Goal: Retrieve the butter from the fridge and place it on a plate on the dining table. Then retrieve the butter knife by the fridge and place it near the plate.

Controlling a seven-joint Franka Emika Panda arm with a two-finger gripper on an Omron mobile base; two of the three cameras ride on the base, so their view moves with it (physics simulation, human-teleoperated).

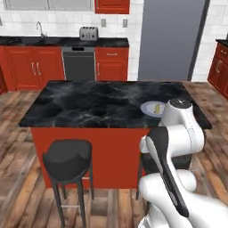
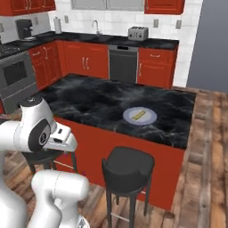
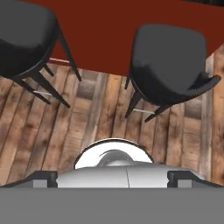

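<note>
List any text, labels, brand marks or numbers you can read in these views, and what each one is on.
None: no words, numbers or signs can be read.
The fridge, toaster, dishwasher, oven and coffee maker show plain surfaces.
The plate with the butter on the dining table carries no marking.

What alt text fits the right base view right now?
A pale yellow butter stick lies on a round blue-grey plate on the black marble dining table, with a dark stool in front and the white arm at lower left.
</note>
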